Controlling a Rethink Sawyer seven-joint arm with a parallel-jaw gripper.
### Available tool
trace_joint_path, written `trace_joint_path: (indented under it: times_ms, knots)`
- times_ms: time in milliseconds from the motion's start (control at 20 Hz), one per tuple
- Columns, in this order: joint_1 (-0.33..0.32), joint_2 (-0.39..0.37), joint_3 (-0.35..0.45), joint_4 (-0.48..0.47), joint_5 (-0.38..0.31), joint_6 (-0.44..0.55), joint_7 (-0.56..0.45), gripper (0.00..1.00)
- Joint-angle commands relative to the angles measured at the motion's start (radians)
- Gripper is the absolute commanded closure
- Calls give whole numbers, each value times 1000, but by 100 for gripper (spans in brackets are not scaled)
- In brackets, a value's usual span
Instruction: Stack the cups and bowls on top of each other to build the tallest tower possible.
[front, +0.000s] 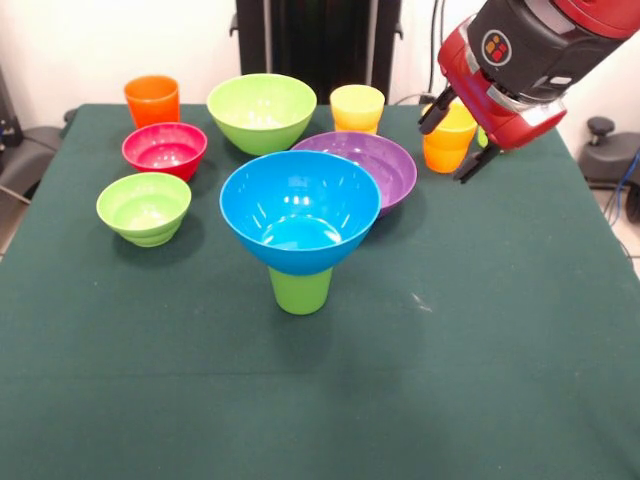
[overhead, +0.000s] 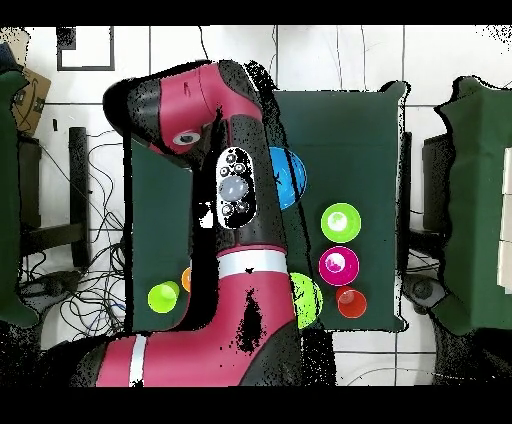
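My gripper (front: 456, 140) hangs with fingers apart high in front of the orange-yellow cup (front: 447, 142) at two o'clock. It looks light, stiff and slick, so I'd pinch its rim.

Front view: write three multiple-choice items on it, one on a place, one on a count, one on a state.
1. The blue bowl rests on:
A an orange cup
B a green cup
C the bare table

2. Bowls in sight:
A three
B five
C seven

3. The red bowl is:
A upside down
B nested in another bowl
C upright and empty

Answers:
1 B: the green cup stands under the blue bowl's base.
2 B: blue bowl, red bowl, purple bowl, big lime bowl, small lime bowl.
3 C: its open mouth faces up, with nothing inside.
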Motion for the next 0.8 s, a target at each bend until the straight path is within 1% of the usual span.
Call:
trace_joint_path:
  times_ms: [50, 600, 800]
  knots:
    - [18, 61, 10, 127, 17, 44, 280, 0]
    - [6, 97, 1, 159, 24, -26, 299, 0]
    - [-5, 116, 5, 151, 33, -34, 297, 0]
